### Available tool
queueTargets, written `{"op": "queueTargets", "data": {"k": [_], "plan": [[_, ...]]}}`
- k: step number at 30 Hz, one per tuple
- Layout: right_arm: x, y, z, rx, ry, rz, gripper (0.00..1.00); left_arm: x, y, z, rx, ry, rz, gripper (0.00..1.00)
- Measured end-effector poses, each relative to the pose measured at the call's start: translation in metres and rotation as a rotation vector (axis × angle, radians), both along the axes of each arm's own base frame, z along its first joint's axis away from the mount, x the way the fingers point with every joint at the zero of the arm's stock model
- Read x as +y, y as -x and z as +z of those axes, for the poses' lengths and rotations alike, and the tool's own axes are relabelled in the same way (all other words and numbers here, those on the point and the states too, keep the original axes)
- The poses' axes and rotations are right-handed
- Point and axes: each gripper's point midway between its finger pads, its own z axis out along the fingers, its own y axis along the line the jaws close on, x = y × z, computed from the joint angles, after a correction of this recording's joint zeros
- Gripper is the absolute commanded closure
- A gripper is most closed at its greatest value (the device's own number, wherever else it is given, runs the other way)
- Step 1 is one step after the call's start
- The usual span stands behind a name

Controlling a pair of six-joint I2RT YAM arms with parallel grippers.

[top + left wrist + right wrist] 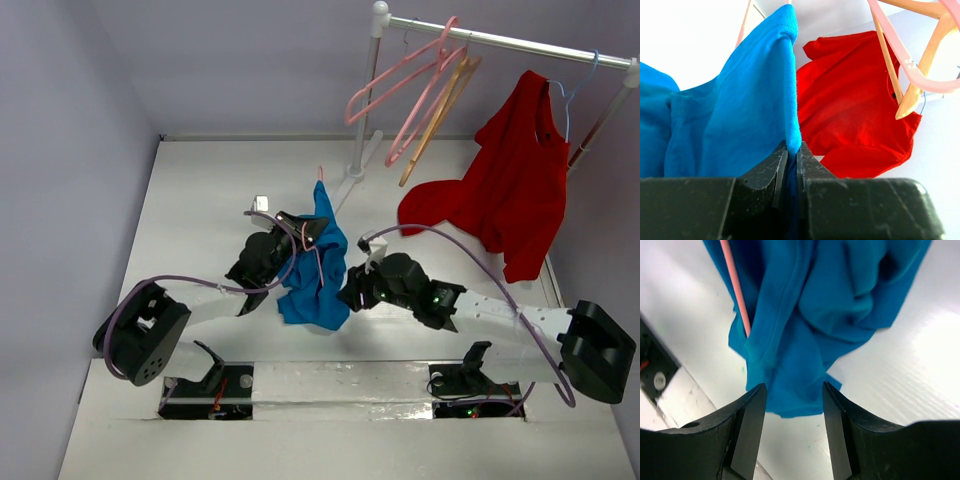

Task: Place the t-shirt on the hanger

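Clamping t-shirt (318,268) in left pincer (792,150), right pincer (794,392) spread, white table (200,200), lilac walls (70,140)

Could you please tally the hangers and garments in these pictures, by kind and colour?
Pink hangers: 3 (two on the rail, one inside the t-shirt)
Tan hanger: 1
Pale blue hanger: 1
Blue t-shirt: 1
Red garment: 1
Total: 7
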Motion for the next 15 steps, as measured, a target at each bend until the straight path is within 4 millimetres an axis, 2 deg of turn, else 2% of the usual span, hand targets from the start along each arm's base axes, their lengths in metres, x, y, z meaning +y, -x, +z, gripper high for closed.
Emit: {"op": "queueTargets", "data": {"k": [3, 5, 15], "plan": [[0.003, 0.003, -0.008, -0.002, 0.012, 0.03, 0.48, 0.002, 0.0, 0.001, 0.0, -0.011, 0.003, 1.0], [0.006, 0.002, -0.009, -0.016, 0.016, 0.051, 0.52, 0.002, 0.002, 0.001, -0.003, -0.017, -0.003, 1.0], [0.024, 0.006, -0.017, -0.034, 0.062, 0.163, 0.54, -0.005, 0.011, -0.001, -0.001, -0.032, -0.079, 1.0]]}}
